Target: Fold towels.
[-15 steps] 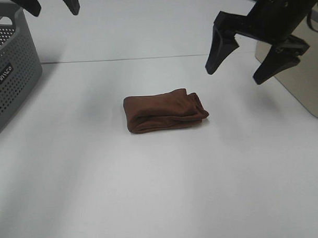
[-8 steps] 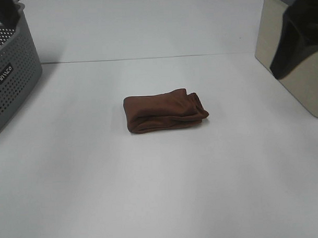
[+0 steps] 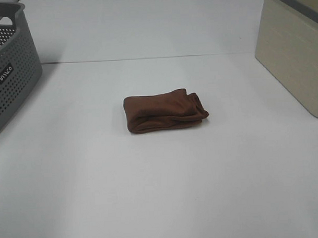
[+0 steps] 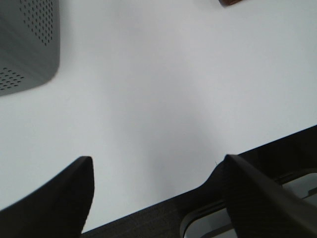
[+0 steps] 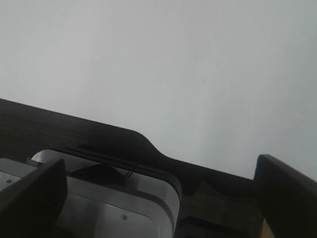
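Observation:
The dark reddish-brown towel (image 3: 165, 111) lies folded into a small thick bundle at the middle of the white table (image 3: 161, 192) in the exterior high view. Neither arm shows in that view. A sliver of the towel (image 4: 233, 2) shows at the edge of the left wrist view. My left gripper (image 4: 156, 196) is open and empty, over the table's edge. My right gripper (image 5: 161, 193) is open and empty, over the table's edge and a grey machine base (image 5: 114, 208). The towel's white tag is hidden.
A grey perforated basket (image 3: 11, 66) stands at the far left; it also shows in the left wrist view (image 4: 27, 44). A beige box (image 3: 295, 57) stands at the far right. The table's front edge (image 4: 163, 198) and dark floor show below the left gripper.
Both arms have drawn back out of the exterior high view: the right arm left to the upper right, the left one to the left. The towel has not moved.

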You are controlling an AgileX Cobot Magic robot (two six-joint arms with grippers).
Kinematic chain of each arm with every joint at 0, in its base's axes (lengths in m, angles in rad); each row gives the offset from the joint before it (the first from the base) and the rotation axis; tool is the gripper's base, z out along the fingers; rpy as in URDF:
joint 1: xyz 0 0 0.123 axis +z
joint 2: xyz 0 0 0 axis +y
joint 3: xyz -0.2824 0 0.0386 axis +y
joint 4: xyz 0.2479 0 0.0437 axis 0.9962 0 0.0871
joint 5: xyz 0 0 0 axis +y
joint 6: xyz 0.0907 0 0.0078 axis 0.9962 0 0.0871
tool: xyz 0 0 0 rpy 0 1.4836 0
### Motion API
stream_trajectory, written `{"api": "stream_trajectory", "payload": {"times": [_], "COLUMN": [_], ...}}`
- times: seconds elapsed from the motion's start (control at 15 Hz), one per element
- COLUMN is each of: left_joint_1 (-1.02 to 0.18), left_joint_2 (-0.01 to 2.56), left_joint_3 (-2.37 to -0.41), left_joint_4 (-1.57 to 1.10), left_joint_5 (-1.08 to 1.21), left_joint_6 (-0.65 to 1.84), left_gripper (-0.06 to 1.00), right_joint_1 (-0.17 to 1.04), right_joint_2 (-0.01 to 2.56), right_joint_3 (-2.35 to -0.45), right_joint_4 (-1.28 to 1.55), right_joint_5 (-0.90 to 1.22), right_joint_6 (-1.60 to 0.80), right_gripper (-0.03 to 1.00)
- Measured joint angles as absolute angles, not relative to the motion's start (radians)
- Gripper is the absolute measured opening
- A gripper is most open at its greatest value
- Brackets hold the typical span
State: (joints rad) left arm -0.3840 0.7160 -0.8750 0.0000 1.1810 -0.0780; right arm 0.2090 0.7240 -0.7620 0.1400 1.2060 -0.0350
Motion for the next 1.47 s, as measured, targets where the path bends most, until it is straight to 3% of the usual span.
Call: {"api": "stream_trajectory", "payload": {"times": [0.2,0.47,0.87,1.47], "left_joint_1": [-0.384,-0.384,-0.384,-0.384], "left_joint_2": [0.406,0.179,0.151,0.151], "left_joint_3": [-0.653,-0.523,-0.51,-0.51], "left_joint_4": [-0.022,-0.096,-0.159,-0.159], "left_joint_5": [1.132,1.088,1.061,1.061], "left_joint_6": [0.015,0.113,0.174,0.174], "left_gripper": [0.69,0.69,0.69,0.69], "right_joint_1": [0.209,0.209,0.209,0.209], "right_joint_2": [0.465,0.23,0.122,0.122], "right_joint_3": [-0.668,-0.583,-0.511,-0.511], "right_joint_4": [0.098,0.091,0.091,0.091], "right_joint_5": [1.206,1.184,1.072,1.071], "right_joint_6": [-0.049,-0.078,-0.079,-0.07], "right_gripper": [0.96,0.96,0.96,0.96]}}
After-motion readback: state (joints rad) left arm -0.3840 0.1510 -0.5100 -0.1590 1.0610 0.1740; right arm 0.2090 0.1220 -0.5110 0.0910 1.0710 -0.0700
